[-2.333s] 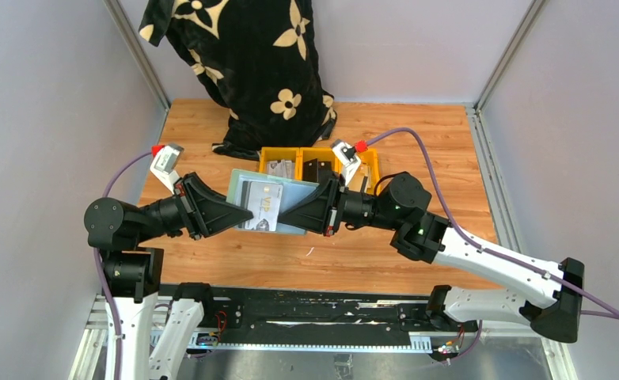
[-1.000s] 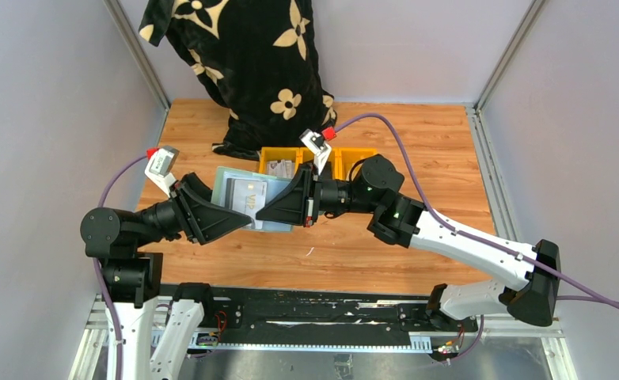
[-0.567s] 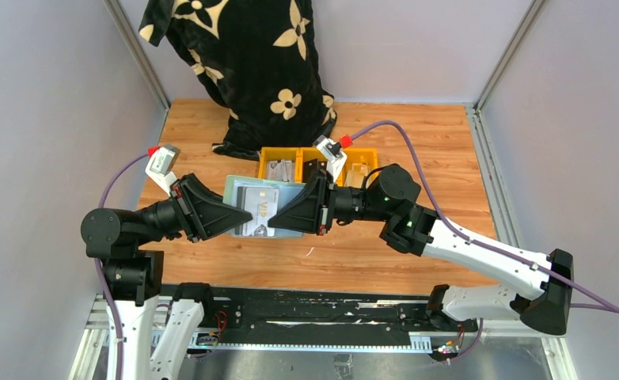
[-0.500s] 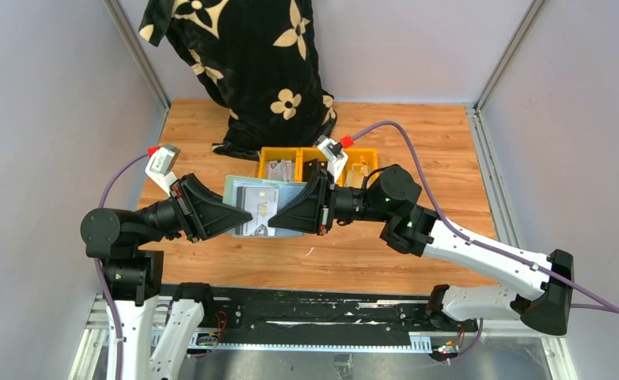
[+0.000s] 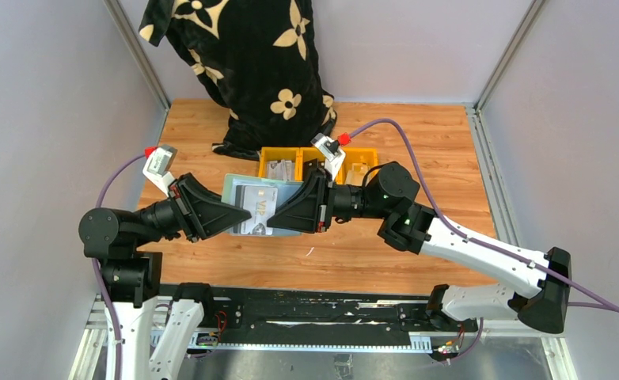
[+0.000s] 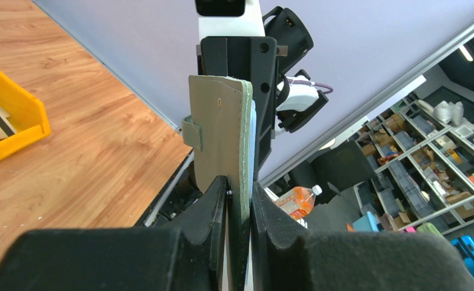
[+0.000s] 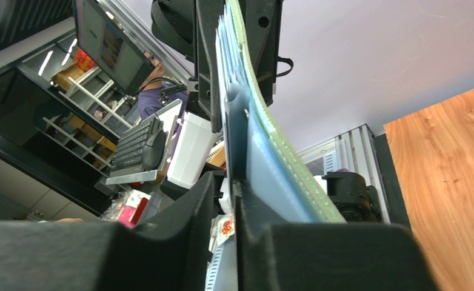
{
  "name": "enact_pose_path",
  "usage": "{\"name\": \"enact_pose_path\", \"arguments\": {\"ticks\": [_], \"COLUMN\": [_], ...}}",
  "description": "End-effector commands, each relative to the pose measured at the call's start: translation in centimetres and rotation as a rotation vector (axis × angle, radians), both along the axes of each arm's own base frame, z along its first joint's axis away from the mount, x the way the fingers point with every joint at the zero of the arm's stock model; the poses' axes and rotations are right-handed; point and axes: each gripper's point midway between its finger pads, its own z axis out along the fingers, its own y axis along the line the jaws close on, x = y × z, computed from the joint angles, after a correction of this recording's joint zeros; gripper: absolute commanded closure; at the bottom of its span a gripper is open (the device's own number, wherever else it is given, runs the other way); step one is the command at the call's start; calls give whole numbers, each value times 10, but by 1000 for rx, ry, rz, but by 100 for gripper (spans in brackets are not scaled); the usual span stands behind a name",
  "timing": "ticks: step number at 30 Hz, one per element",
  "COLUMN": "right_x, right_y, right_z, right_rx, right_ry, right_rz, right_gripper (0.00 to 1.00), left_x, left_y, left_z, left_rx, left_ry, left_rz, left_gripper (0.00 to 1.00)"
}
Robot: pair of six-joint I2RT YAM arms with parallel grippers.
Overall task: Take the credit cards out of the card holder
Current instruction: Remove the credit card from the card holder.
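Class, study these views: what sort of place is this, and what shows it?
Probably a robotics lab: two robot arms bolted at a panel-walled wooden table, with stocked shelving, a keyboard and a monitor beyond.

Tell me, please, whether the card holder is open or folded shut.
Open: the card holder is spread, pale inside up, a card showing.

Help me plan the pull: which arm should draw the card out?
Right, likely. The left gripper is clamped on the card holder, steadying it; the right gripper sits at the edge of the exposed card.
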Motion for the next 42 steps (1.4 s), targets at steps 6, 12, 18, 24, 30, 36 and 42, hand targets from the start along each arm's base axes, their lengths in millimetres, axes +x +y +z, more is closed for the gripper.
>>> {"name": "enact_pose_path", "arguments": {"ticks": [6, 12, 18, 24, 30, 36, 42], "right_x": [-7, -9, -9, -8, -9, -5, -3], "right_y": [-14, -23, -26, -29, -30, -21, -11], "right_z": [32, 32, 20, 17, 16, 33, 42], "right_rx": [102, 115, 100, 103, 109, 111, 111], "right_ry": [-41, -53, -39, -31, -27, -36, -38], "right_rz": [9, -5, -19, -29, -27, -19, 4], "right_gripper": [95, 100, 100, 100, 100, 76, 78], "left_x": [-4, -4, -4, -3, -3, -2, -6], "left_y": [0, 0, 0, 0, 0, 0, 1], "left_z": [3, 3, 7, 9, 9, 6, 6], "left_rx": [12, 12, 12, 4, 5, 8, 14], "left_ry": [-27, -27, -29, -23, -25, -23, -33], "left_rz": [9, 7, 7, 7, 7, 10, 10], "left_gripper": [100, 100, 100, 100, 100, 100, 100]}}
